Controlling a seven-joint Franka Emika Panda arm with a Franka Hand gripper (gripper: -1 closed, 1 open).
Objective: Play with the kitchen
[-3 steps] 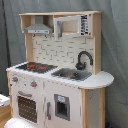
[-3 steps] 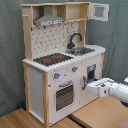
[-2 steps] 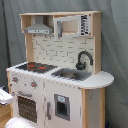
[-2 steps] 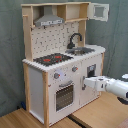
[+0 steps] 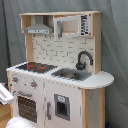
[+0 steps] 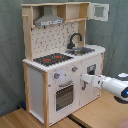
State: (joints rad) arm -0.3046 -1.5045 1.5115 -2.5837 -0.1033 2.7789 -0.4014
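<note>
Grey curtain [image 6: 10, 60] — backdrop, wooden table [image 6: 100, 112]

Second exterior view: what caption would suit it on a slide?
Robot arm reaches toward the front of a toy kitchen, beside its oven door.

A wooden table [image 6: 100, 112] carries the kitchen [image 6: 60, 65], which stands on it toward the back edge in the second exterior view, bare boards running along the front.

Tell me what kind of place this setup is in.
Probably a lab or test room, not a home: a toy kitchen stands on a wooden table against a plain grey-green curtain backdrop, and a white robot arm reaches toward its front in the second exterior view.
</note>
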